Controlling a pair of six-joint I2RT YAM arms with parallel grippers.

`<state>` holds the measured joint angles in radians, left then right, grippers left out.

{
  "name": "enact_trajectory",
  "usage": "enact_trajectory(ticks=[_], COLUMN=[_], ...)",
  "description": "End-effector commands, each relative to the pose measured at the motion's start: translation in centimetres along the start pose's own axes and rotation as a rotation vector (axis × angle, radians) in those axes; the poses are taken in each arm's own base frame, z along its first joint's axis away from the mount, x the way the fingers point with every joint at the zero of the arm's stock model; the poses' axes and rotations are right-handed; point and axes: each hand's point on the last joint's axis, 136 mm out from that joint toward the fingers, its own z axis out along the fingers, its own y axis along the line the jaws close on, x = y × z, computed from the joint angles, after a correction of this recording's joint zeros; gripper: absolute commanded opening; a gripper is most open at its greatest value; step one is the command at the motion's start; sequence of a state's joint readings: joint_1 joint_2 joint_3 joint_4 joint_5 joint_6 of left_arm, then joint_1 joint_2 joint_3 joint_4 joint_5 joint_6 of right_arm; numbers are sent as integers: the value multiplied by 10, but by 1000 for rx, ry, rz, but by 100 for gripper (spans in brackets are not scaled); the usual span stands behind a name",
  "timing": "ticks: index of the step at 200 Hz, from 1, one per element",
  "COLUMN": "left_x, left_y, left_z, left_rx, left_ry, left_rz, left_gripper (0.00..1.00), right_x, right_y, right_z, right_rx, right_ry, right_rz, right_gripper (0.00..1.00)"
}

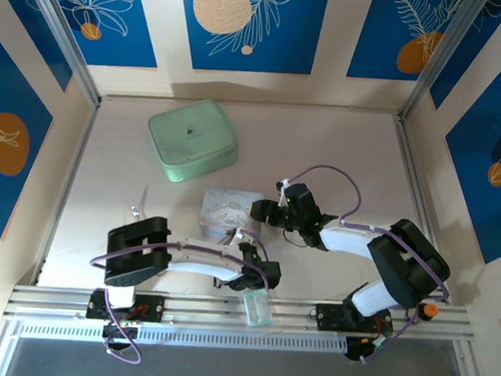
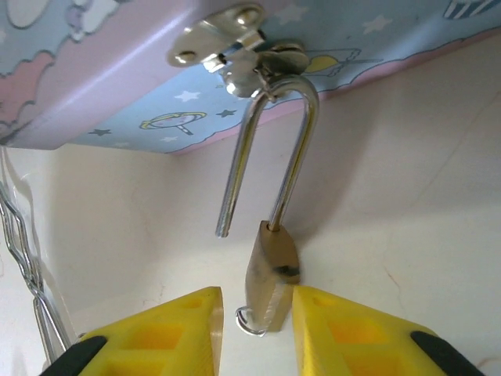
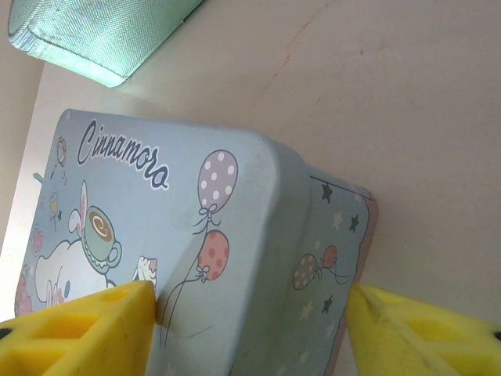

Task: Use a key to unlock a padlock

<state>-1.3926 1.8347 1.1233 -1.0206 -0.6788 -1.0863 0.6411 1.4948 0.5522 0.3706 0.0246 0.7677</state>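
Closest to me, on the rail at the near edge of the bench (image 1: 365, 144), lies a clear plastic bag (image 1: 257, 309), out of the way of the work. Just past it my left end effector (image 2: 257, 296) sits low over the bench with its yellow fingers (image 2: 172, 329) spread and the padlock (image 2: 271, 270) standing between them. The right finger is at the flank of the brass body and the left one is apart from it, so I am bracketing the lock, not pinching it.

A thin silver loop pokes out at the foot of the body. I take it for the key (image 2: 247, 319) seated in the keyhole, though too little of it shows to be sure. The shackle (image 2: 290, 141) tells me more: one leg runs down into the body and the other ends free in the air beside it, so I judge the lock already open. It hangs where it does because the bend of the shackle is hooked through the hasp (image 2: 227, 39) on the side of the light blue box (image 2: 180, 102). Wire loops (image 2: 23, 258) lie off to the left in that view.

Beyond, my right end effector (image 3: 250, 296) is clamped across the box's corner, with a finger against each side as far as I can see. I judge that grip is there to stop the box sliding while the left arm works the lock. Farthest back, a green case (image 1: 192, 139) rests well apart from everything.
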Motion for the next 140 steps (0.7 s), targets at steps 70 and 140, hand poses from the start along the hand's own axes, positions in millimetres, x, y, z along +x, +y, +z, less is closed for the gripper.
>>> enact_trajectory(ticks=[70, 140], left_x=[-22, -49], left_y=[22, 66], left_z=[-22, -19], left_rx=[245, 526], left_ry=[-82, -181], left_rz=[-150, -534], left_gripper=[55, 94], right_x=[34, 3], right_y=[-40, -13], right_z=[-7, -51], right_rx=[167, 149], right_ry=[111, -23], right_rz=[14, -123], right_gripper=[66, 99])
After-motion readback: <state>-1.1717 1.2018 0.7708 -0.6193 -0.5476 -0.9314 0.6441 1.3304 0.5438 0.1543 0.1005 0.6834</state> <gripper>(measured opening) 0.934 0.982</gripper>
